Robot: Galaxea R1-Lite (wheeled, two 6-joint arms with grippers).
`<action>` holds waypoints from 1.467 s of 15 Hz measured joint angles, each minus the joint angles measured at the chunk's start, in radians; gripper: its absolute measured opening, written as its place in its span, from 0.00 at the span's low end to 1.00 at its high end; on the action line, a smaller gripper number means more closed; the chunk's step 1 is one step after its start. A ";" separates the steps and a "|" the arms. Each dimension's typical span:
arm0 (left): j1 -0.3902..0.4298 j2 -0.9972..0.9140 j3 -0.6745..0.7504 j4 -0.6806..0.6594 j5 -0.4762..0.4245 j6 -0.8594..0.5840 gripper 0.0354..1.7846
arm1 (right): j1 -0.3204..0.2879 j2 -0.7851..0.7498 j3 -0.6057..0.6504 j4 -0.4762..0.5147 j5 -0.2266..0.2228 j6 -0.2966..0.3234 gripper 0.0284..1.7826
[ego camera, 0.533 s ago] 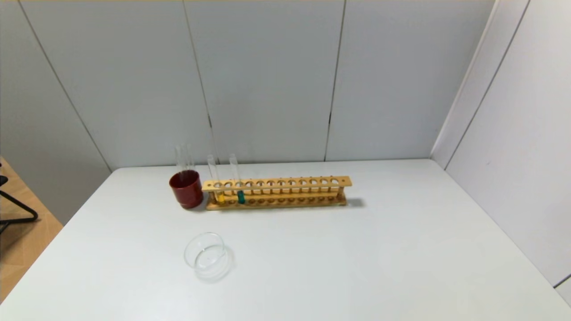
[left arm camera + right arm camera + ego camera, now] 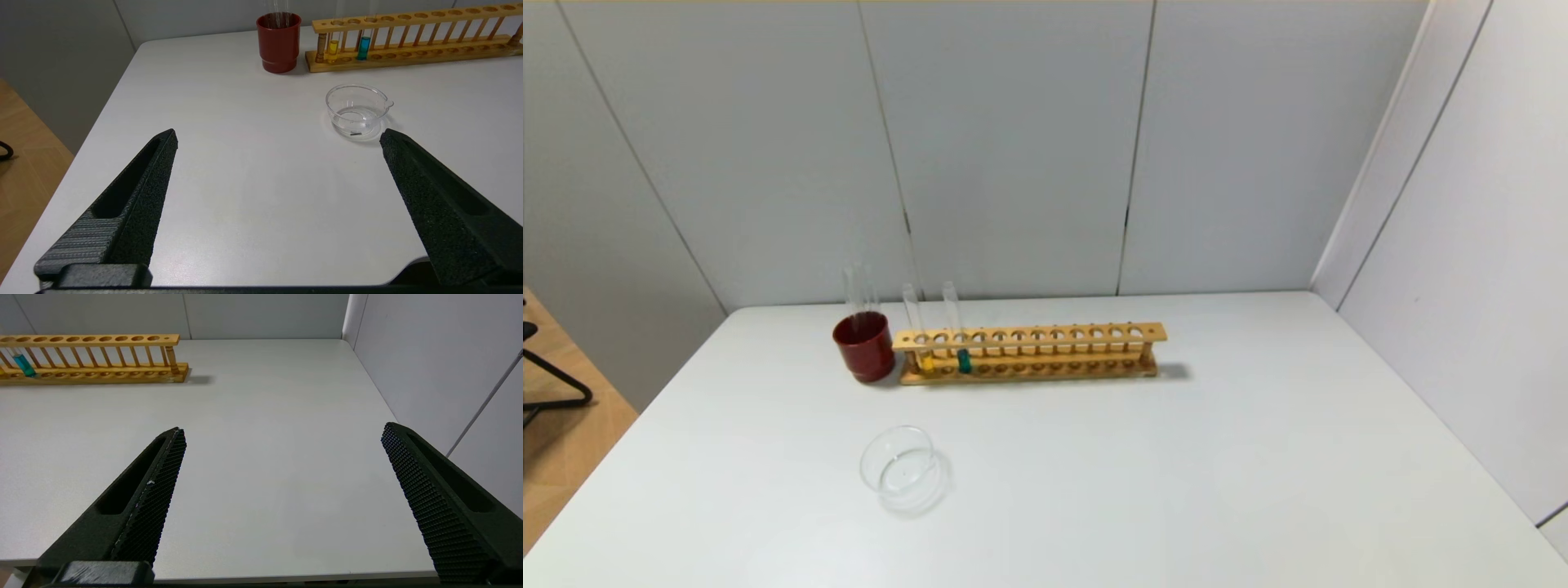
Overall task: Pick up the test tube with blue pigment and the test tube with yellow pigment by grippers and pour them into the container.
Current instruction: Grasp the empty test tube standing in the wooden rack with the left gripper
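The white table carries every item and extends beyond both grippers. The wooden test tube rack stands upright well ahead of both grippers, near the table's far edge, with its long side facing them.

The left gripper hovers above the near left part of the table. Its two fingers are spread wide apart and hold nothing. The right gripper hovers above the near right part of the table, fingers likewise spread wide with nothing between them. Neither gripper appears in the head view.

The dark red cup stands just beside the rack's left end, far ahead of the left gripper. Colourless clear tubes stand in the cup.

The container, a shallow clear glass dish, sits on the table between the left gripper and the rack, nearer to the left gripper than any other item and well apart from the right gripper.

The test tube with yellow pigment stands upright in the rack near its left end. The test tube with blue pigment stands upright close to the right of the yellow one. Both tubes are far ahead of the left gripper; from the right gripper, the blue tube lies far ahead and to the left.
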 joint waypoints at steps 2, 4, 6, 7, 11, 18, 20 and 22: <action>0.000 0.002 -0.048 0.029 -0.019 0.009 0.98 | 0.000 0.000 0.000 0.000 0.000 0.000 0.98; 0.000 0.020 -0.166 0.114 -0.040 0.010 0.98 | 0.000 0.000 0.000 0.000 0.000 0.000 0.98; -0.001 0.081 -0.322 0.211 -0.063 0.010 0.98 | 0.000 0.000 0.000 0.000 0.000 0.000 0.98; -0.002 0.138 -0.402 0.243 -0.071 0.010 0.98 | 0.000 0.000 0.000 0.000 0.000 0.000 0.98; -0.013 0.447 -0.698 0.246 -0.110 0.006 0.98 | 0.000 0.000 0.000 0.000 0.000 0.000 0.98; -0.039 1.031 -0.956 0.009 -0.214 -0.056 0.98 | 0.000 0.000 0.000 0.000 0.000 -0.001 0.98; -0.049 1.188 -0.966 -0.103 -0.233 -0.095 0.98 | 0.000 0.000 0.000 0.000 0.000 0.000 0.98; -0.056 1.321 -0.977 -0.224 -0.241 -0.112 0.98 | 0.000 0.000 0.000 0.000 0.000 0.000 0.98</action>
